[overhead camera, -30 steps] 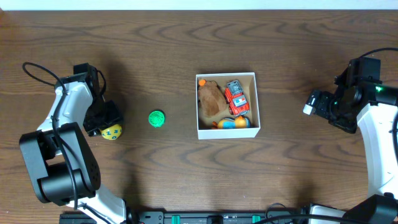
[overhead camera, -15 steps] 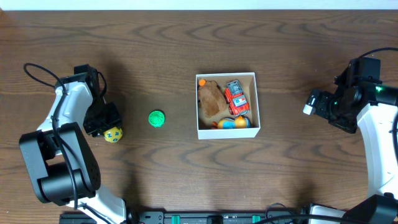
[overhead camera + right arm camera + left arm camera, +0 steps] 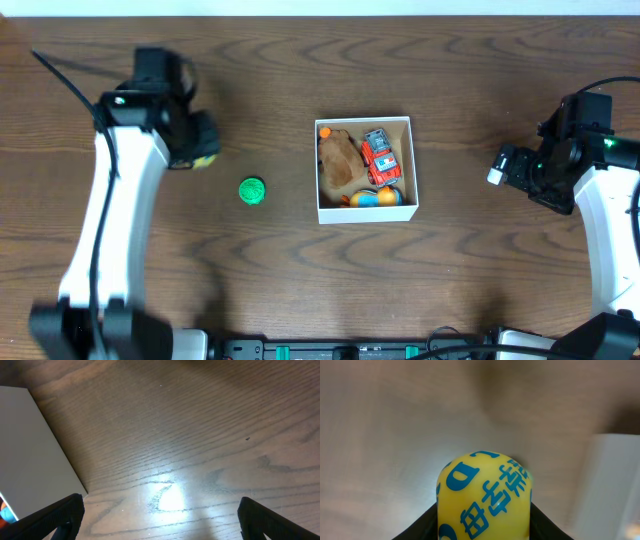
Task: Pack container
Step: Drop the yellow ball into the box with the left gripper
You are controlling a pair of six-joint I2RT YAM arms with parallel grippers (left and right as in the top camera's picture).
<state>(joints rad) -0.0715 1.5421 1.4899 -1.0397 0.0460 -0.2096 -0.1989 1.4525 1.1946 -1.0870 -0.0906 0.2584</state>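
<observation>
movement on the left side: a second ago the round yellow ball with blue lettering (image 3: pixel 482 492) is sitting on the dark wooden table (image 3: pixel 250 60) under the left gripper (image 3: pixel 200 142). now it's off the wood entirely, clamped between the two dark fingers (image 3: pixel 417 527) and carried up and in toward the middle. the wrist view is all motion blur behind the yellow ball, so i'd say the arm is mid-swing. the small square white cardboard container with the tan inside (image 3: pixel 365 212) hasn't budged. it sits mid-table, well to the right of the carried ball, and shows as a pale blurry wall at the right edge of the left wrist view. it already holds a red toy truck (image 3: pixel 379 157), a brown lumpy toy (image 3: pixel 340 160) and an orange-and-blue piece (image 3: pixel 375 197) along its front wall. the small green knobbly ball (image 3: pixel 251 190) is in the same spot on the table, between arm and container, untouched. the right gripper (image 3: pixel 160 502) is parked out right of the container, fingers spread wide with nothing between them, same as before. my read: the pick is done and this is the carry. the drop into the container is next, then the green ball is what's left.
</observation>
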